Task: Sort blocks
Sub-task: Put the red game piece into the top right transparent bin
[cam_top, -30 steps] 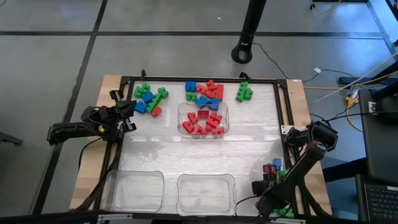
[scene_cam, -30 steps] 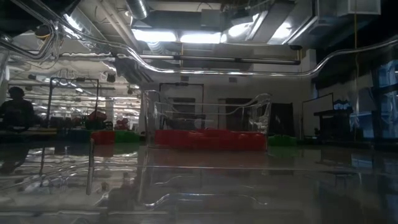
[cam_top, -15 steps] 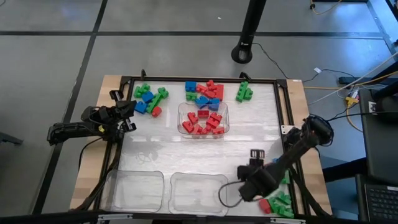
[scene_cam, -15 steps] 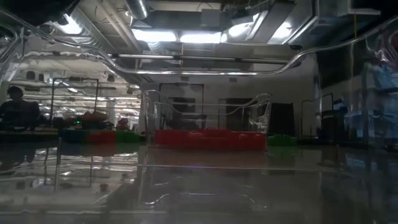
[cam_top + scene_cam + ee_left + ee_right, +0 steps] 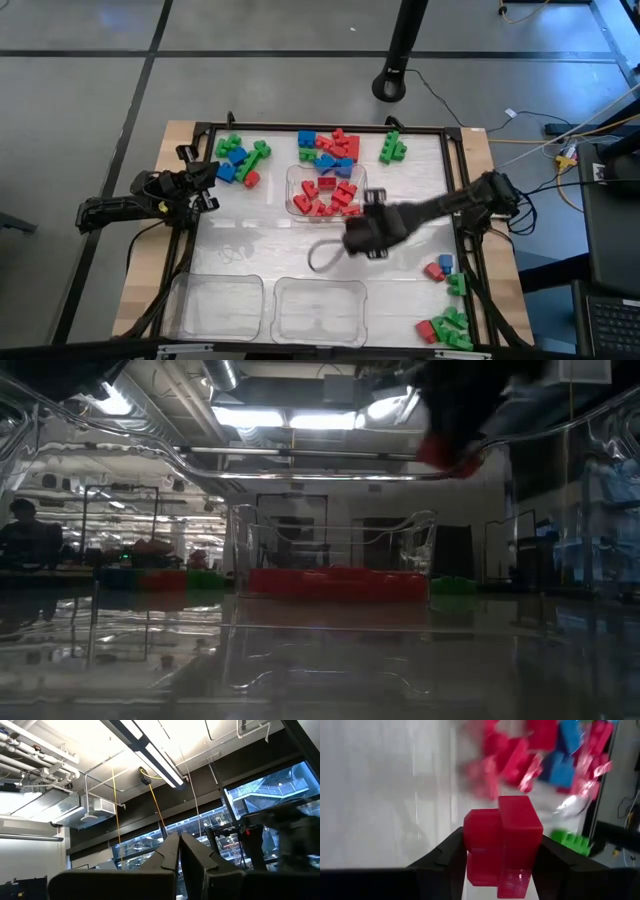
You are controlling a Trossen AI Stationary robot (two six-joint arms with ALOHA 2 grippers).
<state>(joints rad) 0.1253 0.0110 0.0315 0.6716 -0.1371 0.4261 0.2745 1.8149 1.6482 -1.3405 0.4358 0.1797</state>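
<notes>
Between the right gripper's (image 5: 502, 857) two dark fingers (image 5: 442, 857) sits a red block (image 5: 502, 845), clamped from both sides and carried above the table's white surface (image 5: 250, 225). From overhead that gripper (image 5: 365, 232) hangs over the middle of the table, just near and right of the clear tray (image 5: 326, 190) that holds a heap of red blocks (image 5: 328, 195); the arm reaches in from the right edge. At table height the held block shows as a red blur (image 5: 440, 455) high above the tray (image 5: 335, 560), whose red contents (image 5: 335, 582) line its bottom.

Beyond the tray, at the far edge, lies a mixed pile of red and blue blocks (image 5: 328, 148), with a green cluster (image 5: 392, 148) to its right and a group of green, blue and red blocks (image 5: 240, 160) to its left. On the right side, inside the frame, a few red, blue and green blocks (image 5: 443, 270) lie near the rim, and more green and red ones (image 5: 445, 328) sit at the near right corner. Two empty clear trays (image 5: 215, 305) (image 5: 318, 312) stand along the near edge.

Off at the left edge, the left gripper (image 5: 205, 180) waits beside the left block group, its fingers (image 5: 170, 855) pressed together with nothing between them.
</notes>
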